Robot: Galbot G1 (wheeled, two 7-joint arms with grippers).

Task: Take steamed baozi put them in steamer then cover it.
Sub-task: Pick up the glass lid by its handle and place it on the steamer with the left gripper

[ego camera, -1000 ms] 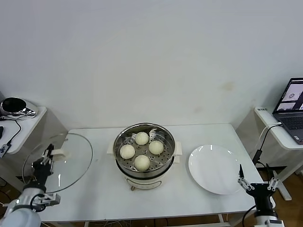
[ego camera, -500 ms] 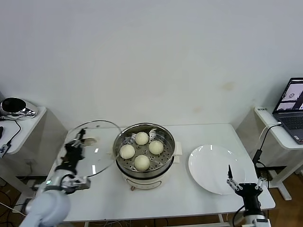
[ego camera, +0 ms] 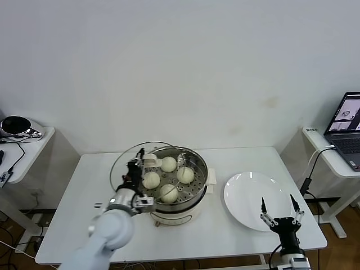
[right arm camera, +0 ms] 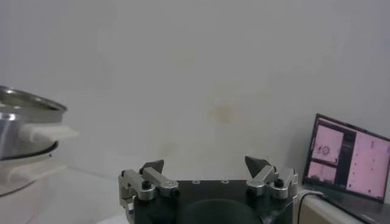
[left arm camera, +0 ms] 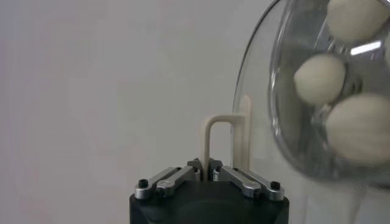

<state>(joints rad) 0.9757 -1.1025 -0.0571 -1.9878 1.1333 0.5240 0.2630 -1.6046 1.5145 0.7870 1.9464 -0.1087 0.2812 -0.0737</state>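
- while held over the near-left part of the steamer (ego camera: pixel 171 179), cover (ego camera: pixel 135 169) noted tilted, its glass still off-centre toward the robot's left and not seated on the rim.
- nearest the camera: right gripper (ego camera: pixel 279 212) held raised at the front edge of the table (ego camera: pixel 67 225), by the near rim of the white plate (ego camera: pixel 254 193); prongs spread wide, nothing between them.
- next in: left gripper (ego camera: pixel 136 170) clamped narrowly on the cover's cream bar handle (left arm camera: pixel 226 141), at the steamer's left rim.
- further in: four steamed baozi (ego camera: pixel 168 193) resting on the perforated tray inside the steamer, at the table's middle.
- judgement on the step in hand: cover to be carried further right until centred over the pot, levelled, then lowered straight so the metal rim meets the steamer rim all round; release only once seated. risk judged as the tilted edge catching the near wall or pressing a bun.
- left wrist view alone confirms the grip on the handle and shows buns through the glass; head view alone gives the cover's offset from the pot.
- right wrist view adds only the steamer's side handle (right arm camera: pixel 46 131) and a laptop (right arm camera: pixel 350 158) far off; no cover visible there.
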